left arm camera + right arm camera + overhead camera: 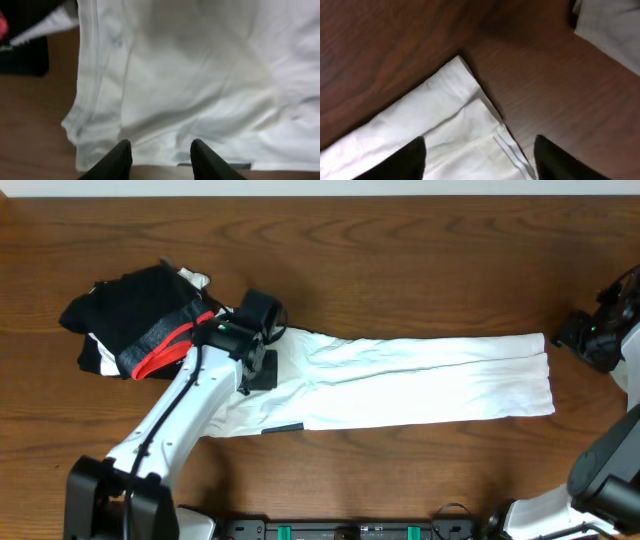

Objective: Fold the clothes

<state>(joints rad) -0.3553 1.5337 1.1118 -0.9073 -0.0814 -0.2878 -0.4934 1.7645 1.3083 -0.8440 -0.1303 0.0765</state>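
- One white T-shirt (420,380) is seen on the wooden table (400,240), laid out as a single long, flat band that runs from left of centre almost to the right edge.
- One heap of black garments (125,310) is seen at the upper left, with a grey-and-red band (165,358) along its near side; how many pieces are in the heap cannot be told.
- Some white cloth shows under and behind the black heap, and what it belongs to cannot be told.
- The heap lies just beside the T-shirt's left end, and in the left wrist view its dark edge is seen close to the shirt's stitched hem.
- Two arms are counted: the left arm (165,425) is stretched diagonally across the shirt's lower left corner, so that part of the cloth is hidden from overhead.
- The left gripper (162,160) is held over the shirt's left end, its two dark fingers (122,159) parted; white cloth is seen beneath them and nothing is gripped between them.
- The right gripper (480,162) is placed at the shirt's far right end, its fingers (402,162) spread wide to either side of the layered corner, with nothing clamped.
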